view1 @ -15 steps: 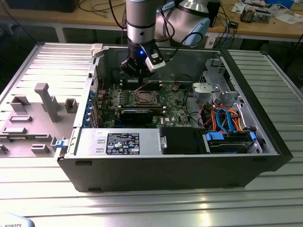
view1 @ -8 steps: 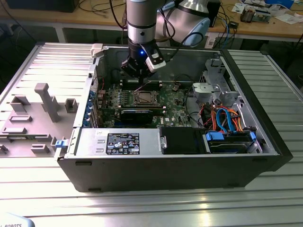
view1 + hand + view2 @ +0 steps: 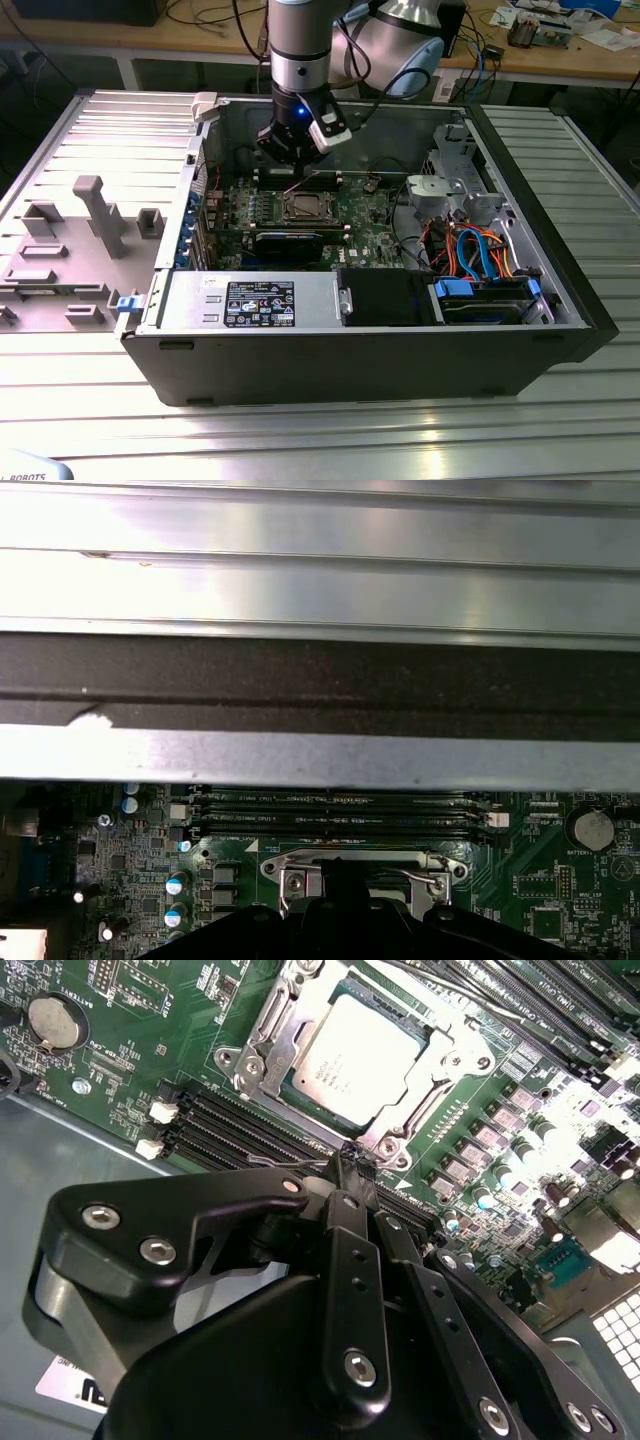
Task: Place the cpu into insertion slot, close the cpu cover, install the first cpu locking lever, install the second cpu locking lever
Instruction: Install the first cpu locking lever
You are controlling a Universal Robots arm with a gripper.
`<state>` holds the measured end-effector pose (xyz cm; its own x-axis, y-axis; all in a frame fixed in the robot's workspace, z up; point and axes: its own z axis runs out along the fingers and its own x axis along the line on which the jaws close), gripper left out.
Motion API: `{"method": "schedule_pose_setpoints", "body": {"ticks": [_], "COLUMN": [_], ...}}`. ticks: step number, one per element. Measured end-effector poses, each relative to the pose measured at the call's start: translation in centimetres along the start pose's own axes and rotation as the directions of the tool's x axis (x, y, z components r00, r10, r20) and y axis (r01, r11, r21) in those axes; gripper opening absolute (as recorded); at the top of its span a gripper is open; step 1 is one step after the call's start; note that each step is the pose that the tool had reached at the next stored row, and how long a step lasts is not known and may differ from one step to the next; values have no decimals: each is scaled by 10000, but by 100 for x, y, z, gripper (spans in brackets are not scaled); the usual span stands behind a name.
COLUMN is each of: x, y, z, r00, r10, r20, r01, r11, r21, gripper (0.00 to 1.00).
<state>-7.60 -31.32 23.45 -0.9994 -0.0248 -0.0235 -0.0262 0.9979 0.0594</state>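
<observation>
My claw (image 3: 352, 1165) sits inside the open computer case (image 3: 560, 330), fingers pinched together at the socket edge, apparently on a thin wire lever (image 3: 290, 1163). The cpu (image 3: 358, 1060) is seated in the socket on the green motherboard (image 3: 130, 1080), and the cpu cover (image 3: 265, 1030) lies flat around it.
</observation>
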Motion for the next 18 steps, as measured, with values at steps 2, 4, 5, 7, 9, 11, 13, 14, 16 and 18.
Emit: {"method": "schedule_pose_setpoints", "body": {"ticks": [2, 4, 5, 7, 9, 11, 13, 14, 16, 18], "x": [-1, -6, -12, -20, -24, -26, -39, -57, -78, -99], "y": [0, 0, 0, -1, 3, 22, 34, 35, 39, 42], "z": [0, 3, 7, 13, 16, 18, 26, 30, 36, 40], "r00": [10000, 10000, 10000, 10000, 10000, 10000, 10000, 10000, 10000, 10000], "r10": [-2, -4, -2, -2, 0, -7, -9, -7, -7, -7], "r20": [0, 1, 0, 0, 0, -1, 1, -1, 0, 0], "r01": [2, 4, 2, 2, 0, 7, 9, 7, 7, 7], "r11": [10000, 10000, 10000, 10000, 10000, 10000, 10000, 10000, 10000, 10000], "r21": [0, -1, 0, 0, 1, 1, -2, 0, -1, 0], "gripper": [11, 11, 11, 11, 11, 11, 11, 11, 11, 11]}}
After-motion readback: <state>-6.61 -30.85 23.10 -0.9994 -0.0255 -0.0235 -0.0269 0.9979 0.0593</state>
